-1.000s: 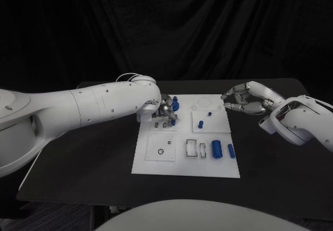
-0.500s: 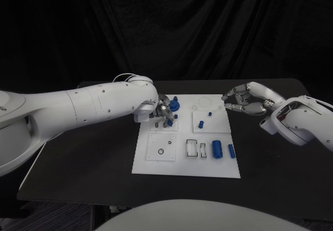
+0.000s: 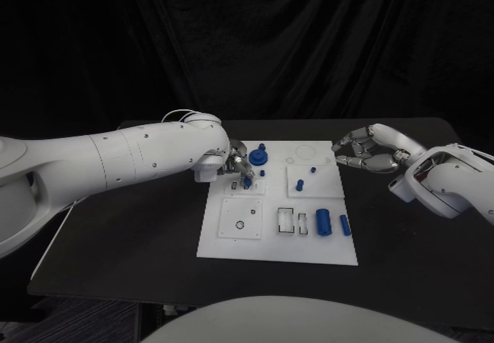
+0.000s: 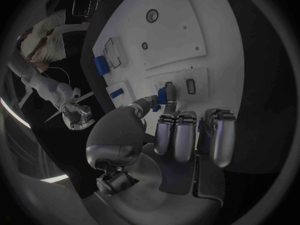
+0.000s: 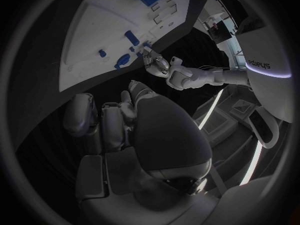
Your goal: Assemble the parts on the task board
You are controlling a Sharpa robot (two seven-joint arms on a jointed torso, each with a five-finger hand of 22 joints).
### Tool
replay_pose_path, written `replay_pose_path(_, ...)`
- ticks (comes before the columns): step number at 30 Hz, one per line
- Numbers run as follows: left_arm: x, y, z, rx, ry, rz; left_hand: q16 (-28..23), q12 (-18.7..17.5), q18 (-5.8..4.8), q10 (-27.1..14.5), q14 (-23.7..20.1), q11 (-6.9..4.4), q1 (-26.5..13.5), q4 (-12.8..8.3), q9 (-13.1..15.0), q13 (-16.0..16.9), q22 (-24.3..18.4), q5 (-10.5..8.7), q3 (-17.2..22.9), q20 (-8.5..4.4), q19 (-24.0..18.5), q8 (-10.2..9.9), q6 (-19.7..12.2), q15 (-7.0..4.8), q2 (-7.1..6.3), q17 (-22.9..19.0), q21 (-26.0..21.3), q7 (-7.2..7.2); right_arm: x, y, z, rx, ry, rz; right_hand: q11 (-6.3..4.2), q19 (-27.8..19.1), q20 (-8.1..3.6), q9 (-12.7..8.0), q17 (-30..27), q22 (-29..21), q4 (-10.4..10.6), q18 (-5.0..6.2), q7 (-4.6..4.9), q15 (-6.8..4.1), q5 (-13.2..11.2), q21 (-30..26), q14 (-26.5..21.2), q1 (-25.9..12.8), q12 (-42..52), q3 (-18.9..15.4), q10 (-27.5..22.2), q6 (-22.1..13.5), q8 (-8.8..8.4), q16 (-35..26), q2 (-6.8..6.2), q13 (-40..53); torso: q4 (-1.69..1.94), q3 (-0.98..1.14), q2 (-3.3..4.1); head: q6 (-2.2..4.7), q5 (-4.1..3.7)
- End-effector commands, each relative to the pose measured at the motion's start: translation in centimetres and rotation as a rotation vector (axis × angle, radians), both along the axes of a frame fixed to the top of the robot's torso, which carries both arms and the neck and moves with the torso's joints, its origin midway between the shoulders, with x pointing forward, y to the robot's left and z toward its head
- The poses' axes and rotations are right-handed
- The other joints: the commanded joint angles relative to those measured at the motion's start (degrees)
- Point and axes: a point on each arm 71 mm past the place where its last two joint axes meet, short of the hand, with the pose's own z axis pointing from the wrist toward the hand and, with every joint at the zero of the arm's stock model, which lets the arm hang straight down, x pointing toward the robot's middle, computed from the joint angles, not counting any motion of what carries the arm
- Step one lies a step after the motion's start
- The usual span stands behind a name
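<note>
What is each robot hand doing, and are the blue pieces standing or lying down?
Left robot hand: pinching a small blue part over the task board.
Right robot hand: fingers curled, holding nothing.
Big blue cylinder: lying down.
Blue peg: standing on the board.

A robotics lab is showing here; a black table (image 3: pixel 123 236) is standing before black curtains (image 3: pixel 309 57); a white task board (image 3: pixel 278 246) is lying on it.
</note>
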Motion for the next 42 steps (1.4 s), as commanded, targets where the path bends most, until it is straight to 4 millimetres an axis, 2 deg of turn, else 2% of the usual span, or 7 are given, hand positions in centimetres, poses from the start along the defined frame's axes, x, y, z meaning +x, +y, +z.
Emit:
replay_pose_path(1, -0.1, 0.0, 0.0, -0.006, -0.012, 0.013, 0.15, 0.20, 0.77, 5.99, 5.85, -0.31, -0.53, -1.34, 0.07, 15.08, 5.18, -0.24, 1.66, -0.27, -0.01, -0.25, 0.29, -0.35, 0.01, 15.09, -0.27, -0.24, 0.0, -0.2, -0.3, -0.012, 0.032, -0.010, 0.07, -0.48, -0.10, -0.08, -0.10, 3.60, 0.37, 0.58, 0.51, 0.10, -0.38, -0.33, -0.41, 0.05, -0.39, -0.09, -0.45, 0.02, -0.20, -0.22, 0.19, -0.14, -0.05, 0.02, 0.07, 0.01, 0.24)
replay_pose_path(6, -0.3, 0.3, 0.0, -0.007, -0.013, 0.017, 0.15, 0.20, 0.78, 5.99, 5.85, -0.29, -0.78, -1.22, 0.15, 15.08, 5.18, -0.48, 1.75, -0.26, -0.01, -0.33, 0.29, -0.34, 0.05, 15.09, -0.28, -0.23, 0.0, -0.1, -0.4, -0.013, 0.038, -0.008, 0.08, -0.61, -0.07, -0.12, -0.40, 3.47, 0.39, 0.63, 0.51, 0.12, -0.46, -0.61, -0.56, 0.09, -0.49, -0.07, -0.52, 0.03, -0.20, -0.50, 0.18, -0.30, -0.11, 0.02, 0.11, 0.01, 0.30)
replay_pose_path(15, -0.5, 0.6, -0.3, -0.009, -0.011, 0.027, 0.15, 0.20, 0.83, 5.99, 5.85, -0.27, -1.19, -1.02, 0.29, 15.08, 4.98, -1.02, 1.87, -0.25, -0.16, -0.50, 0.26, -0.32, 0.11, 15.09, -0.40, -0.20, 0.0, -0.2, -0.4, -0.016, 0.044, -0.012, 0.08, -0.72, -0.05, -0.15, -0.61, 3.36, 0.39, 0.68, 0.51, 0.13, -0.50, -0.84, -0.67, 0.14, -0.64, -0.05, -0.70, 0.04, -0.20, -0.70, 0.16, -0.57, 0.04, 0.03, 0.19, 0.01, 0.30)
replay_pose_path(33, -1.1, 1.0, -1.0, -0.022, -0.010, 0.038, 0.15, 0.20, 0.94, 5.99, 5.85, -0.22, -1.51, -0.87, 0.37, 15.08, 4.55, -1.49, 2.04, -0.22, -0.48, -0.86, 0.00, -0.29, 0.18, 15.09, -0.63, -0.14, 0.0, -0.4, -0.5, -0.021, 0.053, -0.017, 0.10, -0.92, -0.02, -0.22, -0.98, 3.16, 0.36, 0.77, 0.53, 0.14, -0.50, -1.28, -0.86, 0.25, -0.80, 0.00, -0.83, 0.05, -0.21, -1.05, 0.11, -0.84, -0.15, -0.01, 0.07, 0.01, 0.51)
replay_pose_path(36, -1.1, 1.0, -1.1, -0.024, -0.010, 0.039, 0.15, 0.20, 0.98, 5.99, 5.85, -0.17, -1.65, -0.83, 0.34, 15.08, 4.37, -1.75, 2.14, -0.20, -0.61, -1.16, -0.24, -0.26, 0.20, 15.09, -0.73, -0.05, 0.0, -0.3, -0.5, -0.022, 0.055, -0.017, 0.11, -0.98, -0.01, -0.23, -1.07, 3.10, 0.38, 0.80, 0.55, 0.15, -0.51, -1.40, -0.90, 0.25, -0.84, -0.01, -0.86, 0.05, -0.22, -1.14, 0.09, -0.91, -0.14, 0.01, 0.04, 0.01, 0.46)
replay_pose_path(37, -1.2, 1.0, -1.2, -0.024, -0.010, 0.039, 0.15, 0.20, 1.00, 5.99, 5.85, -0.10, -1.87, -0.68, 0.35, 15.08, 4.28, -2.65, 2.14, -0.15, -0.67, -1.39, -0.30, -0.21, 0.26, 15.09, -0.80, 0.01, 0.0, -0.3, -0.5, -0.023, 0.056, -0.018, 0.11, -0.98, -0.01, -0.23, -1.07, 3.10, 0.38, 0.80, 0.55, 0.15, -0.51, -1.40, -0.90, 0.25, -0.84, -0.01, -0.86, 0.05, -0.22, -1.14, 0.09, -0.91, -0.14, 0.01, 0.02, 0.01, 0.43)
replay_pose_path(42, -1.3, 1.1, -1.3, -0.026, -0.008, 0.039, 0.15, 0.20, 1.03, 5.99, 5.85, -0.09, -1.90, -0.68, 0.36, 15.08, 4.17, -2.80, 2.16, -0.14, -0.76, -1.44, -0.30, -0.19, 0.28, 15.09, -0.86, 0.01, 0.0, -0.4, -0.6, -0.026, 0.062, -0.021, 0.13, -1.03, 0.00, -0.25, -1.18, 3.05, 0.40, 0.82, 0.56, 0.16, -0.52, -1.51, -0.96, 0.25, -0.90, 0.00, -0.92, 0.05, -0.22, -1.24, 0.09, -1.02, -0.14, 0.02, 0.04, 0.01, 0.42)
